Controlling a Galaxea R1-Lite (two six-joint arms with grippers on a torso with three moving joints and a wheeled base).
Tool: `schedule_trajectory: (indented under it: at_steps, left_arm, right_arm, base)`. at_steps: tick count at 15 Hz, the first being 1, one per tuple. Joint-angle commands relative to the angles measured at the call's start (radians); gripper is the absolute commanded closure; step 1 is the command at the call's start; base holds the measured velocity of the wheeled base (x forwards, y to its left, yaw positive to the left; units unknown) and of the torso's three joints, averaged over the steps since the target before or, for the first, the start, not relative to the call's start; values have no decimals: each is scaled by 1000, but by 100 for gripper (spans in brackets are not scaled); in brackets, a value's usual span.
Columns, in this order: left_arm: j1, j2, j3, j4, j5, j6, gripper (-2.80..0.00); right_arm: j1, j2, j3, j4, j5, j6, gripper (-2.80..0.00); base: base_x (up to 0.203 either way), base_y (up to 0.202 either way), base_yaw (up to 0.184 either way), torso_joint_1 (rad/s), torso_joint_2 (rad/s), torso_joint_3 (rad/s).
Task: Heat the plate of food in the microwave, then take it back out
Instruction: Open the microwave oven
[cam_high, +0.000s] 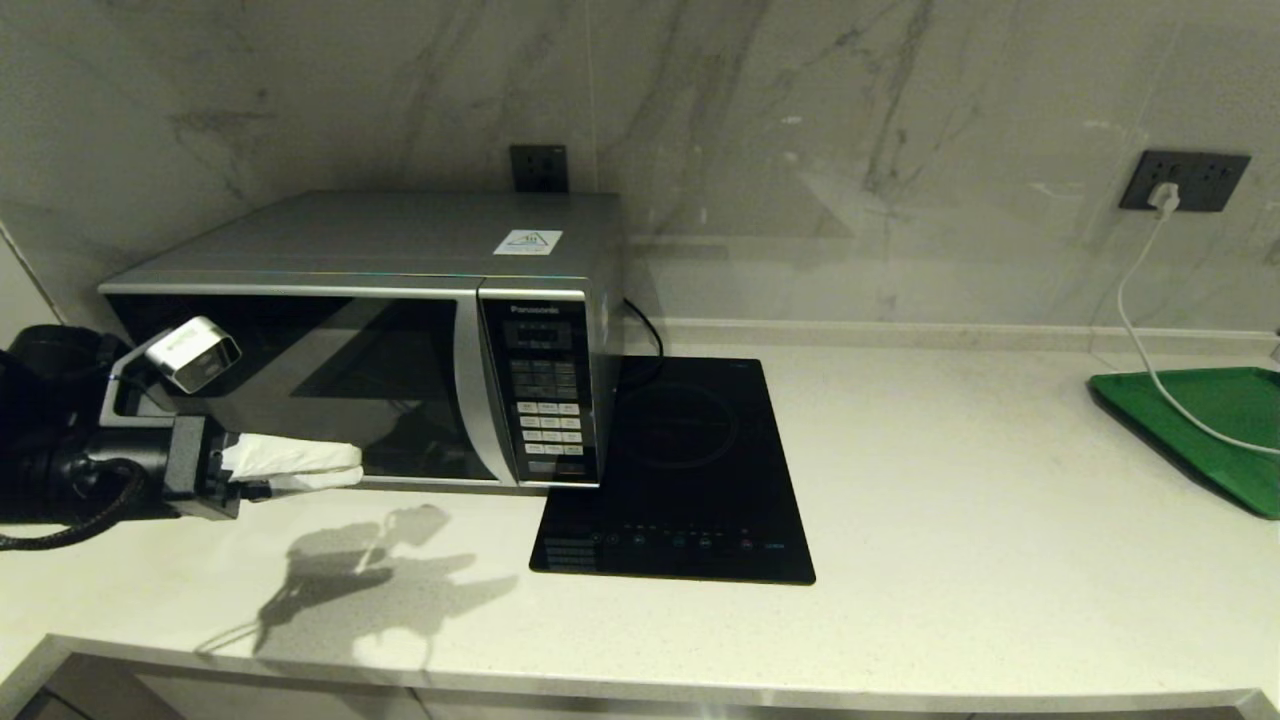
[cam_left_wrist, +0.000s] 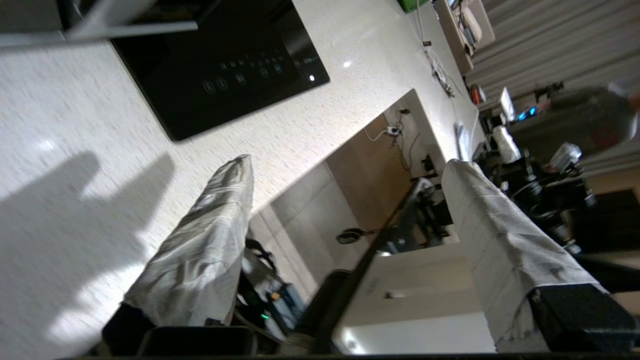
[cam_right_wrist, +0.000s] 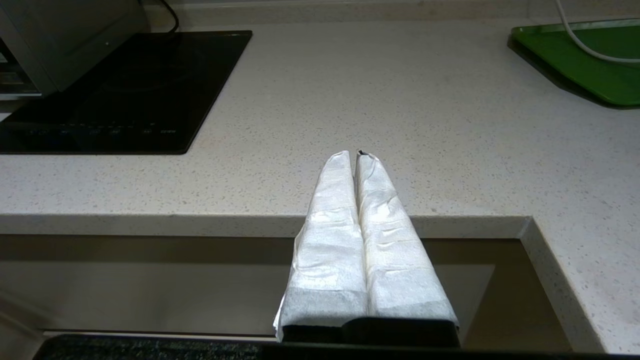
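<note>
You are looking at the boxy silver microwave (cam_high: 400, 330) sitting shut on the speckled pale counter (cam_high: 950, 500), touching the flat black hob (cam_high: 680, 470); your left gripper (cam_high: 345, 468) is hovering before its dark glass door, cloth-wrapped fingers (cam_left_wrist: 200, 250) spread; your right gripper (cam_right_wrist: 357, 155) is hanging by the counter's edge, fingers pressed together.

Pale speckled stone bench (cam_high: 950, 480) under grey-veined marble wall (cam_high: 800, 150). Dark socket (cam_high: 539, 167) on wall at centre; second socket (cam_high: 1184, 180) far right with white plug, white cable (cam_high: 1130, 300) trailing down over green tray (cam_high: 1215, 425). Black glass hob (cam_high: 690, 470) flat on bench. Bench front edge steps into corner (cam_right_wrist: 530, 225). Hard shadow on bench at left. Cluttered room, blurred, beyond bench end.
</note>
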Motion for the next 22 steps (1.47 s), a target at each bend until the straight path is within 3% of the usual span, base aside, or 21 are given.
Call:
schedule_trajectory:
  at_steps: [1,5,6,14,17,22]
  left_arm:
    - [0,94,-11,-13,-30,97,-280]
    - [-25,158,-34,-12,-28,317,-280]
    - [-37,151,-37,-12,-24,345,-280]
    - [-53,331,-219,-15,-29,360,-280]
    - [-75,415,-271,-49,-30,443,-280]
    - [-99,535,-458,-63,-38,461,-280]
  right_arm:
    - [0,0,0,0,0,1,0]
    - [1,0,0,0,0,1,0]
    - [0,0,0,0,0,1,0]
    - [2,0,0,0,0,1,0]
    - [0,0,0,0,0,1,0]
    - [0,0,0,0,0,1,0]
  base:
    - [0,0,0,0,0,0]
    - [0,0,0,0,0,0]
    - [0,0,0,0,0,0]
    - [0,0,0,0,0,0]
    - [0,0,0,0,0,0]
    - [0,0,0,0,0,0]
